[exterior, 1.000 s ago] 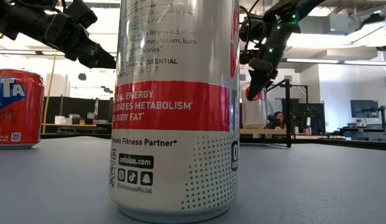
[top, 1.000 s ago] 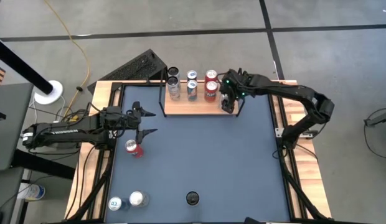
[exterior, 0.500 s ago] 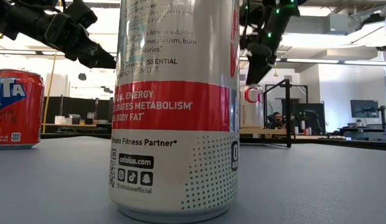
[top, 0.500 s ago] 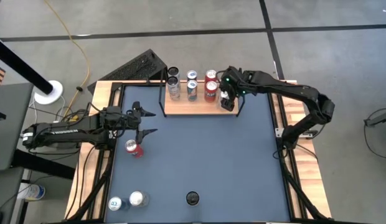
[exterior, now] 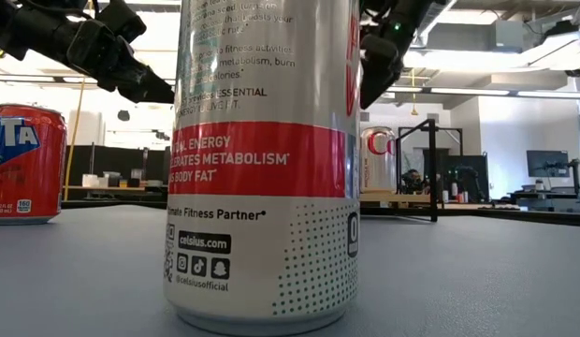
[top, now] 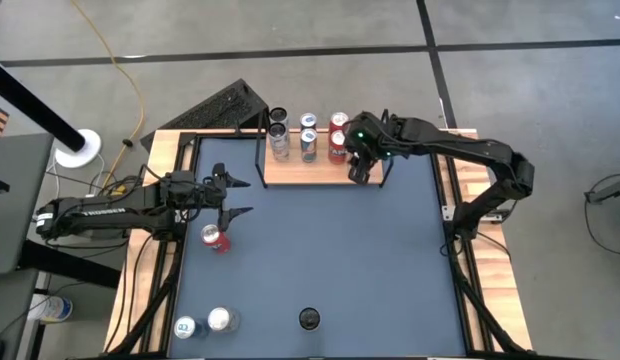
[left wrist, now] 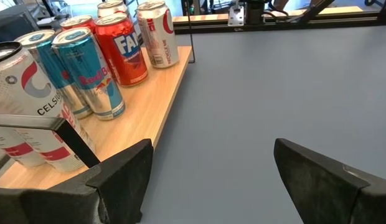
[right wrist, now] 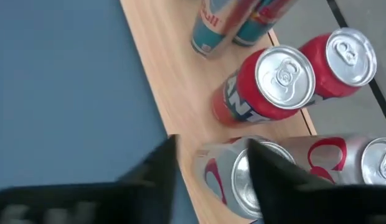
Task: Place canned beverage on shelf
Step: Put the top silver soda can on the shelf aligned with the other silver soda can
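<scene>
Above the shelf (top: 320, 170), you see the right hand (top: 362, 165) over a silver can (right wrist: 243, 177), grip state indeterminate; left hand (top: 237, 196) spread near the red can (top: 216, 239).

- The left arm lies stretched in from the left edge of the bench, low and nearly level, its forearm over the left rail.
- The left hand (top: 233, 195) hangs over the bench's left side, its two dark fingers (left wrist: 127, 174) spread wide with nothing between them.
- The right arm reaches in from the right edge, elbow bent outside the rail, forearm running toward the far edge.
- The right hand (top: 362, 165) points down above the right end of the shelf (top: 290, 172); its fingers (right wrist: 159, 165) stand partly apart, holding nothing.
</scene>
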Motion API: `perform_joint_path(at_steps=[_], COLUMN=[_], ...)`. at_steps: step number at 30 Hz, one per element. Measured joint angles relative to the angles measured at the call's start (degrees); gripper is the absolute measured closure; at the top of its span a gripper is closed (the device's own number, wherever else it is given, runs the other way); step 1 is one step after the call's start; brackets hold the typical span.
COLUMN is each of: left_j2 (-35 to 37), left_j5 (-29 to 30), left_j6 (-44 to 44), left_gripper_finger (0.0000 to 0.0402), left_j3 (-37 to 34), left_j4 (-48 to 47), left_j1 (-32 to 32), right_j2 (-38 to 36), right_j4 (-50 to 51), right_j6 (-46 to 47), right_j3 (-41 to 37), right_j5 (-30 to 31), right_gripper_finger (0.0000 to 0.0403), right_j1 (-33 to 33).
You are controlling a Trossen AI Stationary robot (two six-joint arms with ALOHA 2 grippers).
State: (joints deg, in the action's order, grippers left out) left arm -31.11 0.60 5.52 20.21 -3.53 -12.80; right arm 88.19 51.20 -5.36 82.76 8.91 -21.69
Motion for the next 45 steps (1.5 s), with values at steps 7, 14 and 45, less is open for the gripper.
perform_joint_path(at_steps=[7,14,45], left_j2=[0.0,0.0,0.0], left_j5=[0.0,0.0,0.0], left_j6=[0.0,0.0,0.0], left_gripper_finger=[0.0079,0.0079,0.0079], left_j3=[0.0,0.0,0.0], left_j4=[0.3,0.0,-0.1], left_j1=[0.0,0.0,0.0], right_j2=[3.9,5.7,-0.6], right_j4=[-1.5,-2.9,3.3], right_j6=[-2.2,-2.7,-2.0], right_j3=[0.0,0.0,-0.1], right_j5=[0.4,1.8,2.1], right_gripper_finger=[0.0387,0.0401,0.0403], right_j1=[-0.4,-2.6,0.2])
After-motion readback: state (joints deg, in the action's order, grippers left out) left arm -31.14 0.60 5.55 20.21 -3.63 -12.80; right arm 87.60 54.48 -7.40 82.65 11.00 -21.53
